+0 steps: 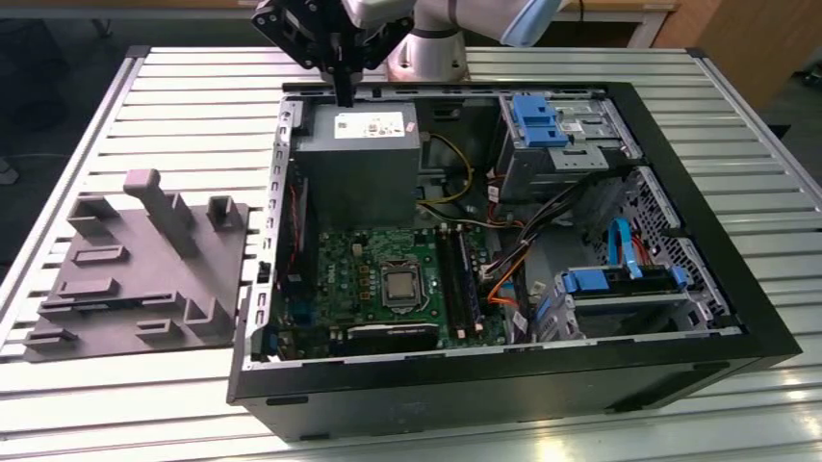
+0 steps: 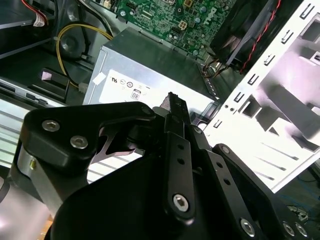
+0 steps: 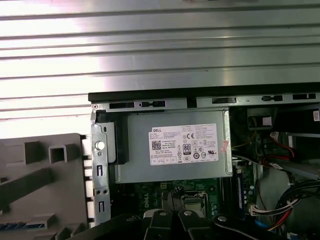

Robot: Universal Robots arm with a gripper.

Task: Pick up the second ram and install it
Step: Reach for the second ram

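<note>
Nearest me, the open computer case (image 1: 514, 385) lies on its side on the slatted table (image 1: 129, 404), its near wall along the table's near edge. I reckon it was laid flat so the arm can reach straight down to the board. Inside, the green motherboard (image 1: 346, 269) fills the case's near corner at the exterior view's left. The long black slots (image 1: 452, 279) run along the board's edge toward the case's middle, facing up to take a stick pressed in from above. Whether one is already filled I can't make out.

Beside the case, toward the table's edge at the exterior view's left, sits the grey fixture (image 1: 129, 279). It is a tray of blocks and grooves that looks made to hold parts square for a clean pick. In the first wrist view a thin blue strip lies in one groove — I take it for the second ram (image 3: 15, 226), though it is only partly in frame and I can't swear to it.

Farther back, the grey power-supply box (image 1: 357, 144) fills the case's far corner. The gripper (image 1: 345, 99) hangs over that box's far edge, pointing straight down, well apart from the fixture. Its fingers (image 2: 175, 145) are pressed together with no gap I can see, and nothing sticks out between them — empty, by my judgement.
</note>
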